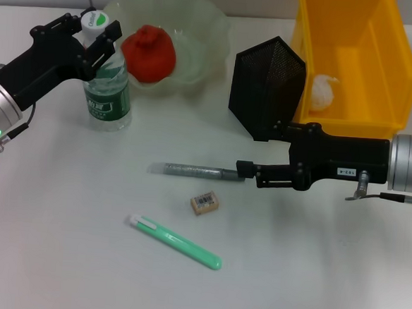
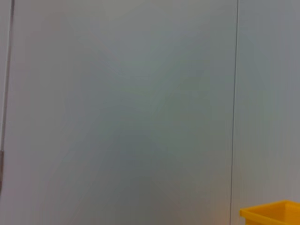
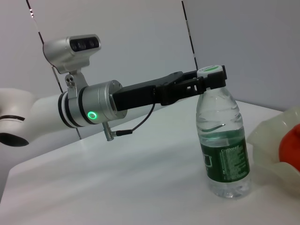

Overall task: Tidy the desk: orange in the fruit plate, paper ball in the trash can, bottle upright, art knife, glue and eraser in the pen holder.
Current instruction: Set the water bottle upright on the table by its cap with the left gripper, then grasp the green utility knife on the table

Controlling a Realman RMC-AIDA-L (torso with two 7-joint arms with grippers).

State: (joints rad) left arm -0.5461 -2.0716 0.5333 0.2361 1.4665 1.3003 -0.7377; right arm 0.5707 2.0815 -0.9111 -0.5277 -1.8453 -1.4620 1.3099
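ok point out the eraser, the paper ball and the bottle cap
eraser (image 1: 205, 202): head view, on its labelled top face
paper ball (image 1: 322, 90): head view, middle of the wad
bottle cap (image 3: 210, 70): right wrist view, on the cap's top

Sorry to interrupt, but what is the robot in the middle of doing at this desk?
It is tidying. The left gripper holds the upright bottle at its cap, while the right gripper is at one end of a grey stick lying on the desk. The orange sits in the fruit plate, the paper ball in the trash can. The eraser and a green stick lie loose.
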